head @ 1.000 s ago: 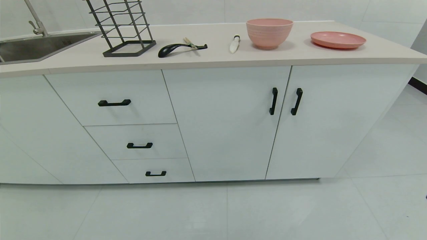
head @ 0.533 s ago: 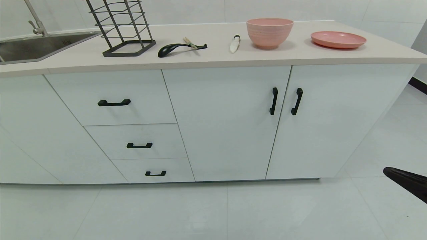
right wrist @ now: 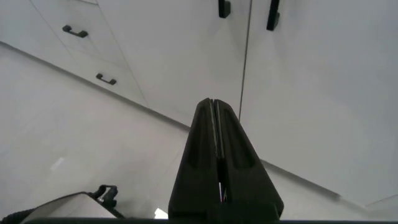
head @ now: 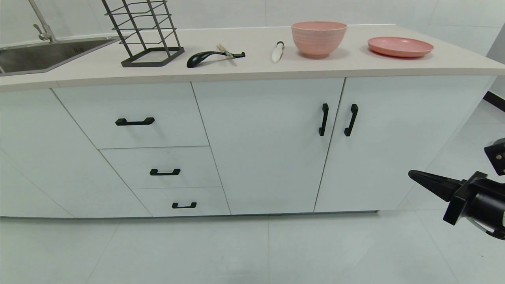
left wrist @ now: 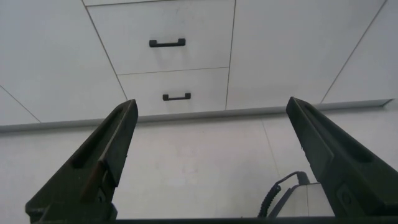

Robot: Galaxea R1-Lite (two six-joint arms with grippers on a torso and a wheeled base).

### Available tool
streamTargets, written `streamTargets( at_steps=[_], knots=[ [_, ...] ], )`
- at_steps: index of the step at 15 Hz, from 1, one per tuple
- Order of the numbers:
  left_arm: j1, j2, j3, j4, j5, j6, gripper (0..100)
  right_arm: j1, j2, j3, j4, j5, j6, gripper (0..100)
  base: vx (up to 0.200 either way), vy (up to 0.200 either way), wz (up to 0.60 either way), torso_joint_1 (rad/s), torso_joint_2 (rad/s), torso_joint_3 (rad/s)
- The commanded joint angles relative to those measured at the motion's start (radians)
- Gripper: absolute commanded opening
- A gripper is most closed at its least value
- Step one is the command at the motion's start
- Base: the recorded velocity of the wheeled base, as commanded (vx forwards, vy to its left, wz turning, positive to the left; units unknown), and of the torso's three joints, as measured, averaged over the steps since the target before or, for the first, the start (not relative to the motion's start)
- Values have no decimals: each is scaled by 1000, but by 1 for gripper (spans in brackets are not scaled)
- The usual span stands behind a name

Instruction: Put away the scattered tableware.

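Note:
On the countertop [head: 244, 69] lie a pink bowl [head: 318, 38], a pink plate [head: 400, 46], a white knife [head: 277, 51], a black spoon [head: 211, 58] and chopsticks [head: 224, 50] crossing its handle. A black wire rack [head: 144, 31] stands near the sink [head: 43, 55]. My right gripper [head: 414, 175] is shut, low at the right, in front of the right cabinet door [head: 398, 142]; its fingers [right wrist: 216, 124] are pressed together. My left gripper [left wrist: 211, 109] hangs open with nothing in it, above the floor and facing the lower drawers [left wrist: 174, 87].
The cabinet front has three drawers with black handles [head: 135, 122] on the left and two doors with upright black handles [head: 323, 119] in the middle. Open tiled floor [head: 252, 252] lies before the cabinet.
My right arm has come into the head view from the lower right and moved left toward the cabinet. The tableware has not moved.

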Motion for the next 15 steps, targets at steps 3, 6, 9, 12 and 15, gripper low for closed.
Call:
streamTargets(
  at_steps=[3, 6, 9, 12, 15],
  knots=[
    [0, 0, 0, 0, 0, -6, 100, -28, 123, -92, -6, -1, 1, 100, 0, -133, 0, 2, 3, 2],
    [0, 0, 0, 0, 0, 2, 100, -24, 201, -106, -44, 1, 0, 100, 0, -67, 0, 1, 2, -1],
    [0, 0, 0, 0, -1, 8, 100, -24, 280, -195, -53, 1, 1, 100, 0, 0, 0, 0, 0, 0],
    [0, 0, 0, 0, 0, 5, 100, -19, 333, -257, -64, 1, 1, 100, 0, 0, 0, 0, 0, 0],
    [0, 0, 0, 0, -1, 6, 100, -10, 390, -313, -88, 9, 1, 100, 0, 0, 0, 0, 0, 0]
  ],
)
